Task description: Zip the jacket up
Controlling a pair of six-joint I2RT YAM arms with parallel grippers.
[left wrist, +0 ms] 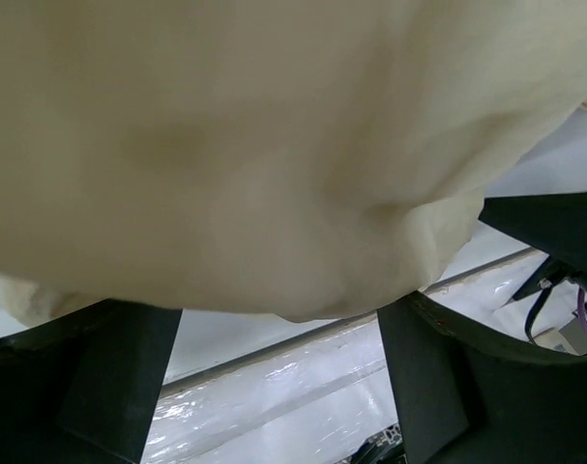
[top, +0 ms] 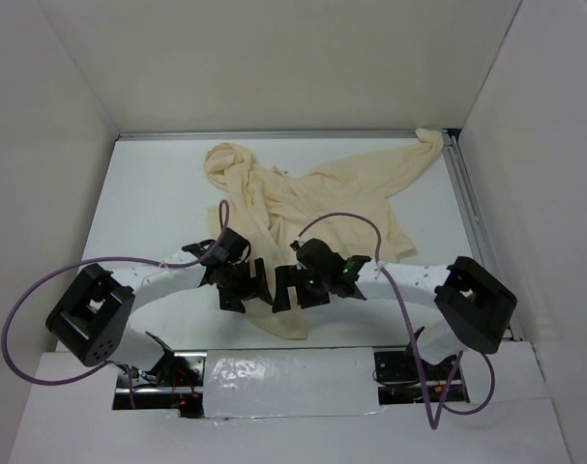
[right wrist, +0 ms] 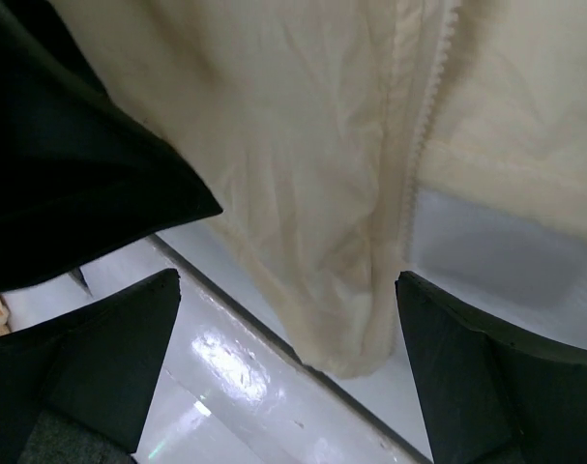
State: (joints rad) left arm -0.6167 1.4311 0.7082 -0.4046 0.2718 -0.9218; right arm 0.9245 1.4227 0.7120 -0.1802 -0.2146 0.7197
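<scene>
The cream jacket [top: 308, 208] lies wrinkled on the white table, hood at the back left, one sleeve reaching the back right corner, and its lower corner [top: 291, 324] by the front edge. My left gripper [top: 237, 288] is open at the jacket's lower left edge. In the left wrist view the fabric [left wrist: 274, 145] fills the frame above the spread fingers [left wrist: 438, 387]. My right gripper [top: 293, 287] is open beside it. In the right wrist view the jacket corner [right wrist: 341, 319] with its zipper teeth [right wrist: 424, 126] lies between the open fingers [right wrist: 109, 358], not pinched.
White walls enclose the table on three sides. A metal rail [top: 467, 203] runs along the right edge. A shiny taped ledge [top: 274, 377] borders the front. The black left gripper sits close to my right gripper. Purple cables [top: 22, 300] loop off both arms.
</scene>
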